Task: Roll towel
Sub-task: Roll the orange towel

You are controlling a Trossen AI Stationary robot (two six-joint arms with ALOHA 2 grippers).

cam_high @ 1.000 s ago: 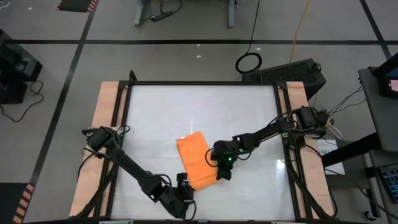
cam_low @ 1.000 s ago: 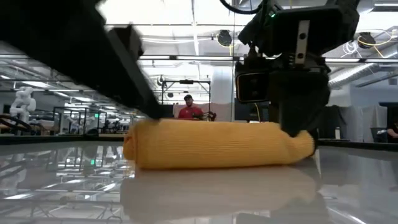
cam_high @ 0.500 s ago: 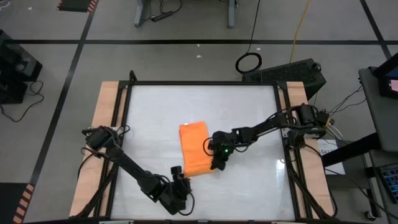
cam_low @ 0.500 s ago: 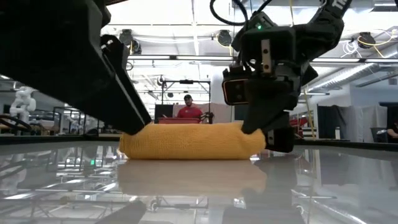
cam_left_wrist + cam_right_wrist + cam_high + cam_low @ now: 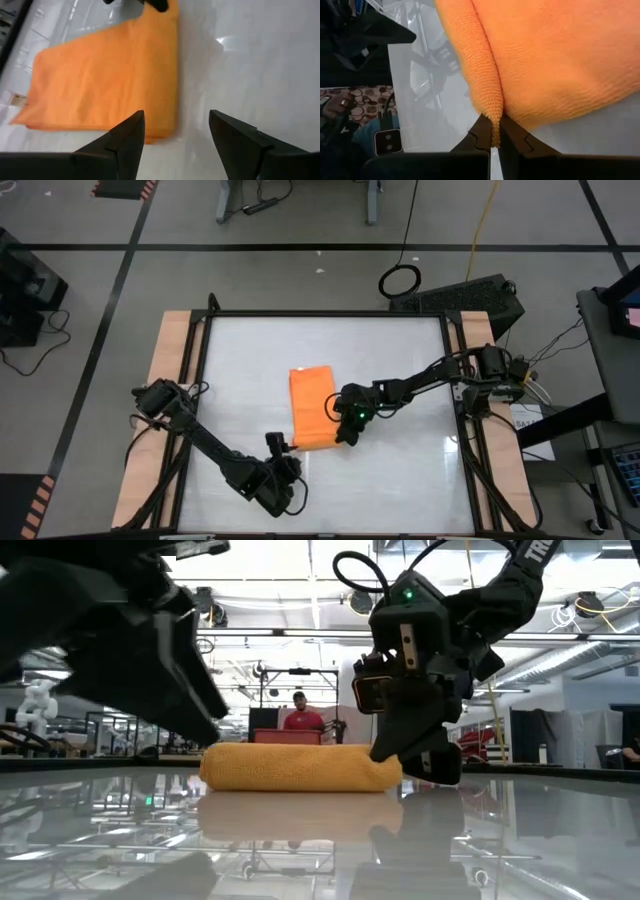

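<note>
The orange towel (image 5: 312, 408) is seen lying folded on the white table (image 5: 250, 360), near the middle and a little toward the front. In the low view the towel (image 5: 298, 767) is shown as a flat, thick pad resting on the shiny top. The right gripper (image 5: 347, 430) is placed at the towel's front right corner. Its two dark fingers (image 5: 481, 135) are pinched tight on a thin fold at the towel's edge (image 5: 492, 117), with the cloth squeezed between them. The left gripper (image 5: 279, 446) is held just in front of the towel's front edge, not touching it. Its fingers (image 5: 127, 137) are spread wide with nothing between them, and the towel (image 5: 105, 82) is seen just past their tips. A person in a red top (image 5: 305, 718) is seen far behind the table.
</note>
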